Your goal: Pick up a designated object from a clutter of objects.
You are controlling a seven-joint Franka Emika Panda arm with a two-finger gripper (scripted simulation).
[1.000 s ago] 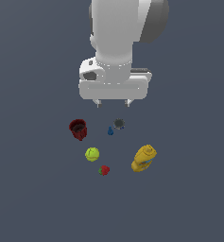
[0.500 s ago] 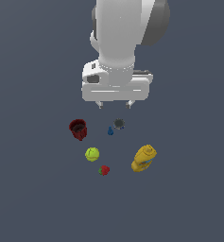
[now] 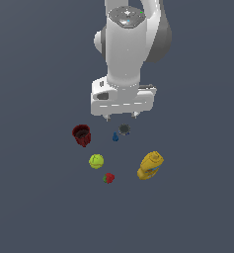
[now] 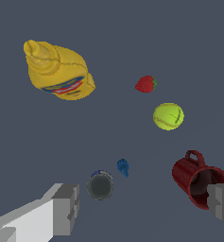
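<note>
My tool (image 4: 142,208) hangs wide open and empty above the dark grey piece (image 4: 100,185), so lowering, gripping and lifting remain.

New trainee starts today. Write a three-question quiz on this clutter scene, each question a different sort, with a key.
1. True or false: the gripper holds the dark grey round piece.
2. Which item lies nearest the dark grey round piece? A. yellow bottle B. tiny blue piece C. strawberry
3. Fill in: in the exterior view, the green ball lies between the dark red cup and the ____.

Key: 1 false, the fingers are spread and nothing sits between them; 2 B; 3 strawberry.
</note>
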